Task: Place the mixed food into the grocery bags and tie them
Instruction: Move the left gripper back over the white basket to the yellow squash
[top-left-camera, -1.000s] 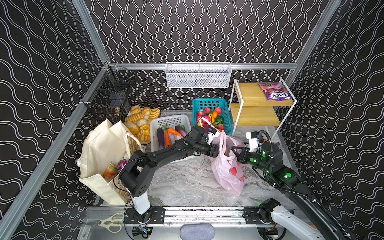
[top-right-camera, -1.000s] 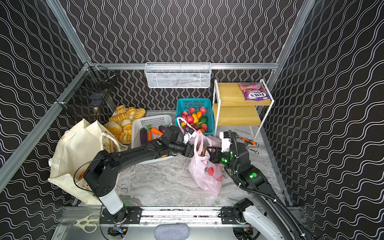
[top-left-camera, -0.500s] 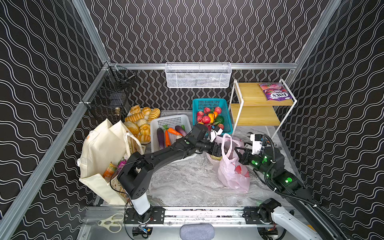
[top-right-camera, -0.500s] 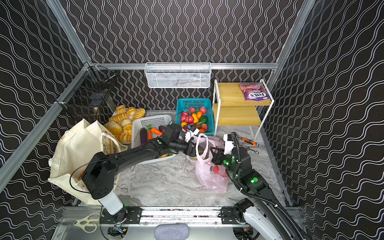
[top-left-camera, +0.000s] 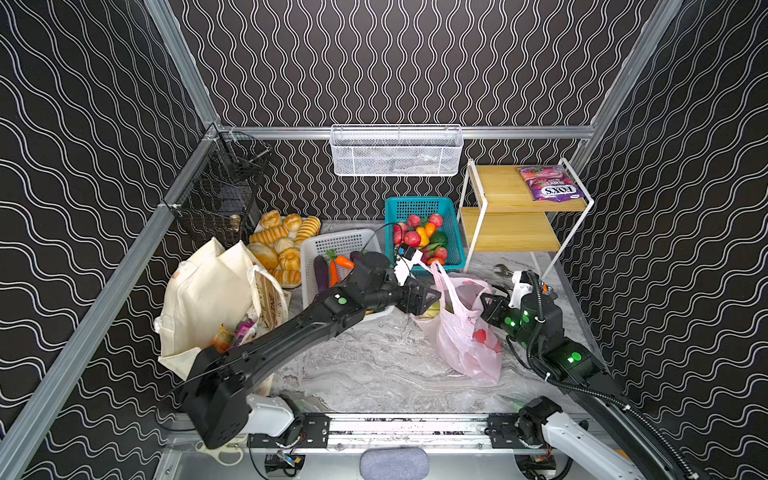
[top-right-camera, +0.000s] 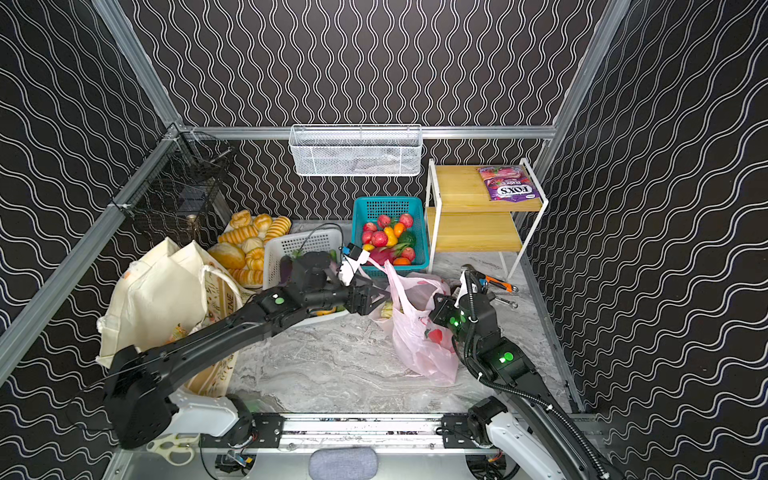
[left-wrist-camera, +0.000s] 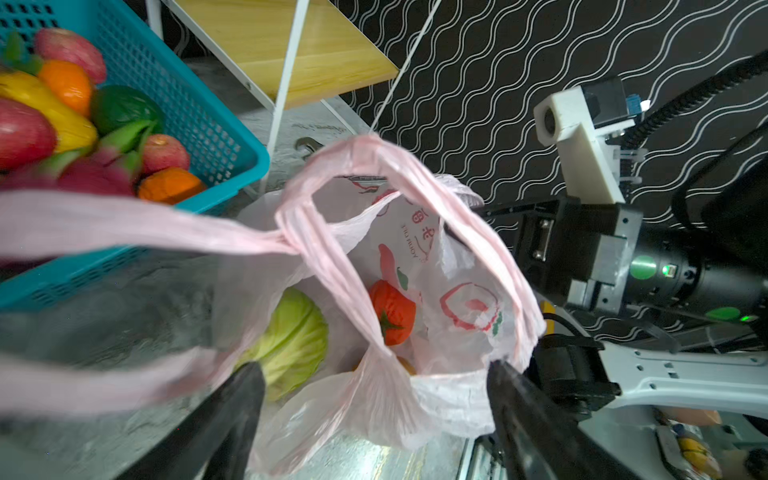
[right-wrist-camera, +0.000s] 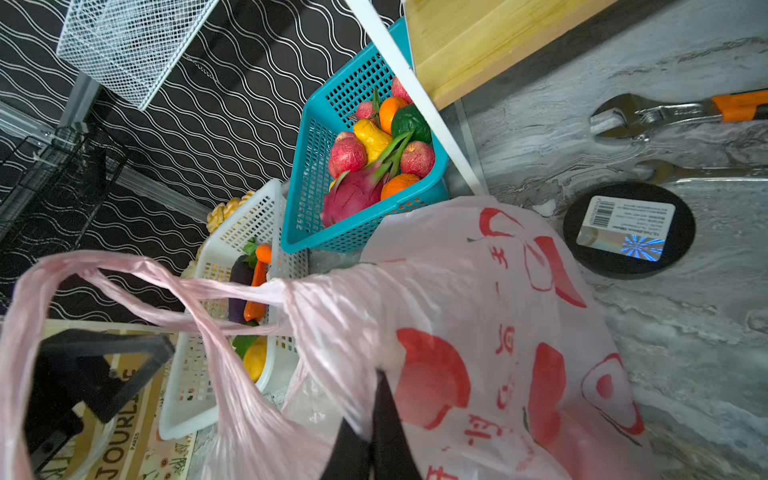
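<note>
Pink plastic bag (top-left-camera: 461, 332): on counter (top-left-camera: 374, 365) before teal basket (top-left-camera: 417, 200); holds cabbage (left-wrist-camera: 291, 332) and tomato (left-wrist-camera: 392, 311). Loop handles (left-wrist-camera: 478, 232) crossed, apparently unknotted. Right pincer (right-wrist-camera: 376, 399) clenched on bag film; left pincer (top-left-camera: 428, 300) spread wide, empty, at the mouth. Step: tying. Next: left takes a handle and pulls against right.

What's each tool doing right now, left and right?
Left tool: open, jaws spread at the mouth of the pink bag, gripping nothing.
Right tool: closed, pinching the pink bag's plastic.

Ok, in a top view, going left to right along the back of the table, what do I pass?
black wire basket → golden bread rolls → white slotted plastic basket → teal plastic fruit basket → white-framed wooden two-tier shelf
</note>
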